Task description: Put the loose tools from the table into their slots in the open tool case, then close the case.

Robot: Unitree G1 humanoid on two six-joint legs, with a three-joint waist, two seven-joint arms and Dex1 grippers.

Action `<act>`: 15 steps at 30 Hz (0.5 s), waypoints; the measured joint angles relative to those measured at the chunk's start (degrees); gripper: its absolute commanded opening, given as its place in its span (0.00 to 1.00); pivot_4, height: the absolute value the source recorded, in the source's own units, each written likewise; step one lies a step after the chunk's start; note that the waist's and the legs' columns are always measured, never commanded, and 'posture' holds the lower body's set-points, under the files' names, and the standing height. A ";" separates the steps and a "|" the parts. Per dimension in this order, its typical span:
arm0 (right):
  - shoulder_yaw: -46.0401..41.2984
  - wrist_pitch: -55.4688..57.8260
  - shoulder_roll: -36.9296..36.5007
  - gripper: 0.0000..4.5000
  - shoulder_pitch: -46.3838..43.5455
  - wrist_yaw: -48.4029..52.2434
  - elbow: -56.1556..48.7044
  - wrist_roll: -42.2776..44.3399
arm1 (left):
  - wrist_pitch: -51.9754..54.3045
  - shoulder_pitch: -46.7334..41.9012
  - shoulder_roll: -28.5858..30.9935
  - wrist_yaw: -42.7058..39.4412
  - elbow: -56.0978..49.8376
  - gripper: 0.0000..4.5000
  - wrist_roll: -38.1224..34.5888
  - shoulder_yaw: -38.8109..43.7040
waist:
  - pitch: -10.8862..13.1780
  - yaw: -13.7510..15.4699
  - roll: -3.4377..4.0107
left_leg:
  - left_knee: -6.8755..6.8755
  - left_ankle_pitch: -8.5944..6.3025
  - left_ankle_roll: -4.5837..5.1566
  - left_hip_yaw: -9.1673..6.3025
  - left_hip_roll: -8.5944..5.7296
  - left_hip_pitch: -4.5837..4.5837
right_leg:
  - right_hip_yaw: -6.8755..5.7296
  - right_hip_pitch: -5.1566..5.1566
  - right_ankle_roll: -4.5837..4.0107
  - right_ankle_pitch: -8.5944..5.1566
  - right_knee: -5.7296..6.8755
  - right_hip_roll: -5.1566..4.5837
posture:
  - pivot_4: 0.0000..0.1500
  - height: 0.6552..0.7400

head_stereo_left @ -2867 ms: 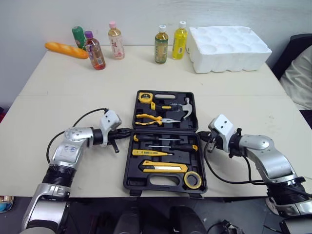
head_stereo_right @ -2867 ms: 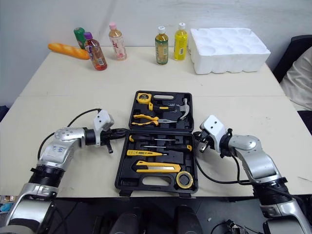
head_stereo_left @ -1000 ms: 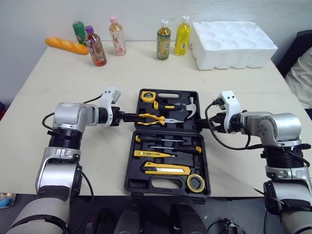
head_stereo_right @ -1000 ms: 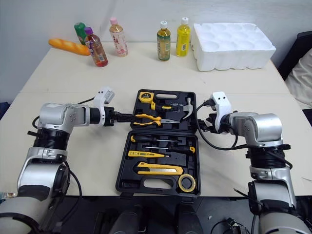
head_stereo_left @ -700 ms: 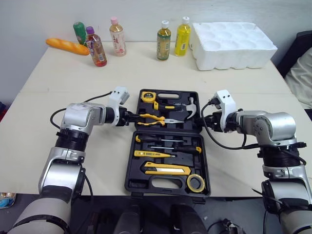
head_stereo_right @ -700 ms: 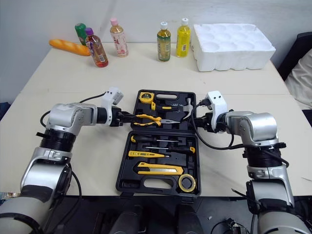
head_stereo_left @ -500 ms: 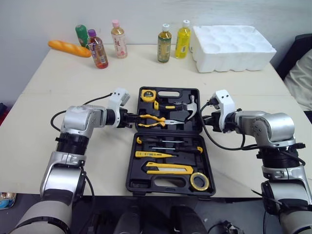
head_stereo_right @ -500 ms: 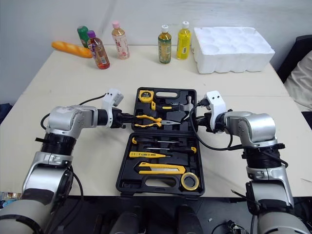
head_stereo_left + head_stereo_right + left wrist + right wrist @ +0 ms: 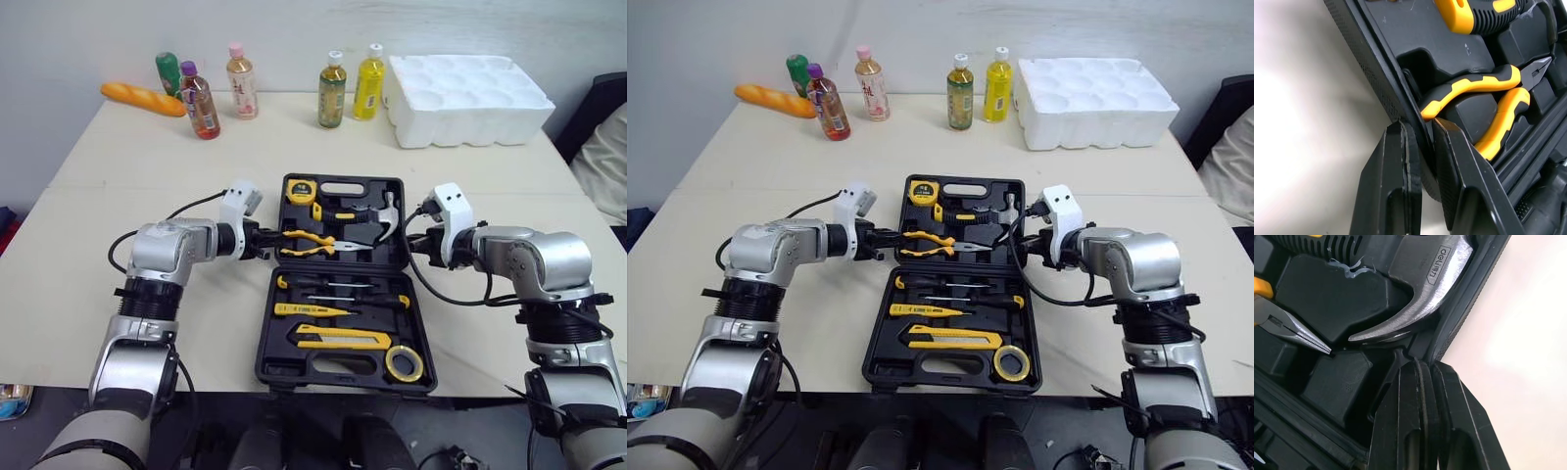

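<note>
Spreading under everything is a pale table (image 9: pixel 98 186), and near its front edge the black tool case (image 9: pixel 266 323) lies open, its lid (image 9: pixel 345 179) folded out toward the far side. A white foam tray (image 9: pixel 470 98) sits at the far right corner, well apart from the case. A loaf of bread (image 9: pixel 142 99) lies at the far left, with five bottles along the back: a green one (image 9: pixel 167 71), a red one (image 9: pixel 197 102), a pink-capped one (image 9: pixel 240 81), a dark green one (image 9: pixel 332 90) and a yellow one (image 9: pixel 368 80). The left gripper (image 9: pixel 266 240) pinches the left wall of the lid, one finger (image 9: pixel 1396 161) outside and one inside. The right gripper (image 9: pixel 409 238) is clamped on the lid's right wall beside the hammer (image 9: pixel 1420 279). Every tool sits in a slot. In the lid are the hammer, the pliers (image 9: pixel 309 241) and a tape measure (image 9: pixel 298 190). In the near half are a utility knife (image 9: pixel 343 339), screwdrivers (image 9: pixel 338 284) and a roll of tape (image 9: pixel 404 363).
</note>
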 measured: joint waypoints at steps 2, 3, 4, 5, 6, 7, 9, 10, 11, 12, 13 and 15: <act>0.57 -3.15 -0.05 0.00 0.36 -0.08 -0.79 -1.26 | -3.74 0.50 -0.27 0.56 -0.01 0.03 0.39 0.48 | 0.11 0.00 0.02 | 0.00 0.02 -0.04 0.02 0.01 -0.11 | 0.00 -0.14 0.00 0.00 0.02 0.03 | 1.00 1.00; 0.76 -4.97 -0.08 0.00 0.41 -0.13 -0.96 -1.93 | -5.88 0.52 -0.37 0.90 -0.01 0.02 0.76 0.62 | 0.15 0.01 0.02 | -0.02 0.04 -0.06 0.04 0.02 -0.15 | 0.00 -0.20 0.00 0.00 0.03 0.05 | 1.00 1.00; 0.75 -6.42 -0.09 0.00 0.41 -0.22 -1.14 -2.40 | -7.45 0.52 -0.48 1.16 -0.01 0.01 0.89 0.88 | 0.17 -0.03 0.02 | -0.03 0.04 -0.07 0.08 0.03 -0.17 | 0.00 -0.25 0.00 0.00 0.04 0.06 | 1.00 1.00; 0.91 -9.70 -0.31 0.00 0.55 -0.23 -1.39 -3.57 | -10.80 0.53 -0.48 1.50 -0.05 0.00 1.40 0.94 | 0.19 -0.13 0.00 | -0.04 0.04 -0.07 0.13 0.06 -0.17 | 0.00 -0.26 0.00 0.00 0.04 0.09 | 1.00 1.00; 1.09 -12.59 -0.49 0.00 0.83 -0.21 -1.46 -4.54 | -13.67 0.61 -0.43 1.55 -0.18 0.00 2.16 0.78 | 0.21 -0.15 0.00 | -0.04 0.04 -0.07 0.15 0.07 -0.17 | 0.00 -0.26 0.00 0.00 0.03 0.11 | 1.00 1.00; 1.14 -15.94 -0.55 0.00 1.21 -0.23 -1.48 -5.70 | -17.10 0.92 -0.34 1.55 -0.62 0.00 3.05 0.66 | 0.29 -0.14 0.00 | -0.05 0.05 -0.07 0.19 0.07 -0.16 | 0.01 -0.26 0.00 0.00 0.02 0.12 | 1.00 1.00; 1.31 -21.48 -0.67 0.00 1.84 -0.23 -1.45 -7.65 | -23.05 2.04 0.01 1.55 -1.72 0.00 4.49 0.40 | 0.39 -0.16 0.02 | -0.05 0.05 -0.07 0.25 0.09 -0.16 | 0.05 -0.28 0.01 0.00 0.03 0.13 | 1.00 1.00; 1.64 -25.58 -1.03 0.00 2.44 -0.22 -1.32 -9.22 | -26.54 2.71 0.11 1.56 -2.14 0.00 5.33 0.20 | 0.46 -0.11 0.04 | -0.04 0.05 -0.07 0.27 0.09 -0.16 | 0.05 -0.29 0.01 0.00 0.02 0.13 | 1.00 1.00; 1.91 -30.08 -1.38 0.00 3.08 -0.24 -1.11 -10.81 | -29.76 3.28 0.12 1.58 -2.24 0.00 6.02 0.19 | 0.56 -0.07 0.04 | -0.04 0.05 -0.07 0.28 0.08 -0.16 | 0.05 -0.29 0.01 0.01 0.02 0.13 | 1.00 1.00; 2.02 -33.00 -1.58 0.00 3.61 -0.25 -0.99 -11.76 | -31.77 3.78 0.15 1.63 -2.38 0.00 6.46 0.20 | 0.59 -0.04 0.04 | -0.03 0.05 -0.07 0.29 0.08 -0.16 | 0.05 -0.29 0.01 0.01 0.02 0.13 | 1.00 1.00; 2.63 -37.94 -1.92 0.00 4.61 -0.41 -0.69 -13.61 | -35.07 4.90 0.29 1.94 -2.71 0.00 7.44 0.15 | 0.59 -0.05 0.05 | -0.04 0.04 -0.07 0.30 0.08 -0.15 | 0.05 -0.28 0.01 0.01 0.02 0.13 | 1.00 1.00; 3.23 -45.52 -2.23 0.00 6.86 -0.84 -0.36 -16.40 | -39.36 6.70 0.60 2.40 -3.01 0.00 9.05 -0.23 | 0.59 -0.08 0.04 | -0.05 0.04 -0.06 0.32 0.09 -0.14 | 0.06 -0.29 0.01 0.01 0.02 0.13 | 1.00 1.00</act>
